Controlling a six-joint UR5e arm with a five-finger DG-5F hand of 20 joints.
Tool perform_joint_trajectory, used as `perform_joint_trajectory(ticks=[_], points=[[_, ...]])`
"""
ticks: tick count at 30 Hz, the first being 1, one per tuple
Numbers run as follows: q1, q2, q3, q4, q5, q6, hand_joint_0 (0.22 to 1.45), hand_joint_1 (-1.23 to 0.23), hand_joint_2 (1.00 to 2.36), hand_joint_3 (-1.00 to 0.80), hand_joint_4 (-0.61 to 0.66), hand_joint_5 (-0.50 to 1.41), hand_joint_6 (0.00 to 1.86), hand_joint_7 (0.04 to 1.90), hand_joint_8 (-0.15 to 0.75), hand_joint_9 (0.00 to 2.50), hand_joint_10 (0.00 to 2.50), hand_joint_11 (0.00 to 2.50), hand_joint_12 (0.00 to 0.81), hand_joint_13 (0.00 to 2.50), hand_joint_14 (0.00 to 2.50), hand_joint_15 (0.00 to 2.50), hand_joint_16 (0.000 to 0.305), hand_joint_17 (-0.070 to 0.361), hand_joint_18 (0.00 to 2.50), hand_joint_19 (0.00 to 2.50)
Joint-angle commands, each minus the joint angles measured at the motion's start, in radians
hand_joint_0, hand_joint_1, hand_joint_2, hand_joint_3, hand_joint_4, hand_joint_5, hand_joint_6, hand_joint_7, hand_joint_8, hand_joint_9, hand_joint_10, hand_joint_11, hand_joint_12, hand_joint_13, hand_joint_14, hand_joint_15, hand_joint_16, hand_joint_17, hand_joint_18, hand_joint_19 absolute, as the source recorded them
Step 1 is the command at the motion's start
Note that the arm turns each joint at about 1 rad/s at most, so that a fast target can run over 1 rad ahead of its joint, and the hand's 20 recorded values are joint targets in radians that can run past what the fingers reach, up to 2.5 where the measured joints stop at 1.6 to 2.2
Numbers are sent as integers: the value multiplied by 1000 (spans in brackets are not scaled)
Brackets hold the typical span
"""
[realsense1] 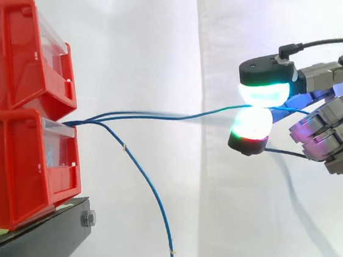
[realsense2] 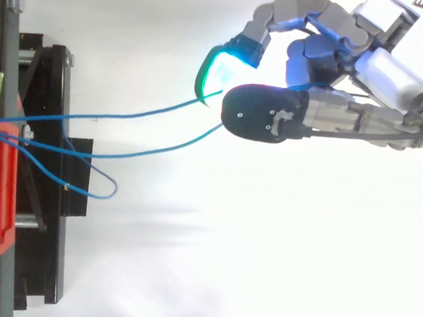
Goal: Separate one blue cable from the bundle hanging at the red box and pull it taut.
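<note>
Thin blue cables come out of the lower red box [realsense1: 16,169] at the left. Two strands [realsense1: 176,116] run almost level to the right with a slight sag, seen from above as two gently curved lines [realsense2: 149,112]. My hand [realsense1: 331,130] is at the right, and its glowing fingertip pads [realsense1: 268,92] are pinched together on the far ends of these strands. From above, the hand [realsense2: 392,69] reaches in from the upper right. Another blue strand [realsense1: 158,203] hangs down from the box and shows from above as a loose loop [realsense2: 104,187].
A second red bin [realsense1: 10,53] is stacked on the lower one. Both rest on a black stand [realsense1: 36,241] at the left. A white curtain hangs behind everything. Open space lies between the bins and my hand.
</note>
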Motion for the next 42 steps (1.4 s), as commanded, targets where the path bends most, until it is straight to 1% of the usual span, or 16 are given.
perform_joint_trajectory(ticks=[1,3,5,7,11,15,16,18,20,22,24,28,31,36,38,42], points=[[4,-4,0,31,12,-44,689,-753,1021,-201,74,-210,877,1020,290,657,2331,1296,349,666,2500,1513,31,69,1288,1913],[6,-4,-3,46,12,-64,689,-752,1021,-202,74,-210,877,1021,287,656,2325,1305,348,663,2500,1517,30,69,1286,1922],[17,-4,-26,120,14,-120,688,-753,1021,-199,70,-209,877,1023,288,656,2327,1297,348,664,2500,1509,30,69,1286,1918],[23,-4,-34,167,10,-133,688,-753,1022,-200,70,-209,877,1023,288,657,2323,1296,344,663,2500,1510,31,69,1286,1918],[29,-4,-34,203,6,-140,688,-753,1021,-196,71,-209,877,1023,289,661,2314,1294,344,663,2500,1511,30,69,1280,1918],[43,-4,-36,221,1,-188,688,-753,1022,-200,70,-209,877,1023,289,664,2304,1292,349,664,2500,1505,30,67,1273,1916],[50,-21,-34,227,4,-205,689,-754,1021,-200,69,-209,877,1024,290,663,2300,1312,344,662,2500,1519,30,68,1272,1914],[54,-35,-34,230,1,-203,688,-754,1021,-196,69,-209,877,1024,287,663,2289,1316,343,661,2500,1516,30,68,1272,1915],[58,-73,-34,243,0,-182,688,-754,1021,-197,70,-209,877,1024,293,665,2293,1296,349,663,2500,1503,31,69,1271,1921],[58,-93,-36,261,-3,-160,688,-754,1021,-197,69,-209,877,1025,291,666,2295,1283,349,663,2500,1502,31,69,1270,1915],[64,-133,-34,313,-9,-114,688,-755,1021,-197,69,-209,877,1025,288,664,2285,1316,343,661,2500,1506,30,68,1266,1920],[73,-153,-34,379,-8,-101,689,-756,1021,-197,69,-209,877,1025,288,665,2288,1298,345,661,2500,1501,30,67,1260,1931],[80,-153,-34,373,-9,-110,689,-756,1021,-198,69,-209,877,1025,294,669,2291,1295,339,658,2500,1506,30,68,1256,1917],[80,-153,-34,347,-9,-110,688,-756,1021,-196,68,-209,877,1026,287,666,2280,1319,339,659,2500,1505,30,68,1253,1926],[80,-155,-36,321,-11,-108,689,-756,1021,-198,68,-209,876,1027,288,667,2281,1314,339,659,2500,1505,30,67,1249,1925],[80,-153,-37,213,-36,-101,688,-756,1021,-195,67,-209,876,1027,287,667,2281,1311,338,658,2500,1503,30,67,1247,1926]])
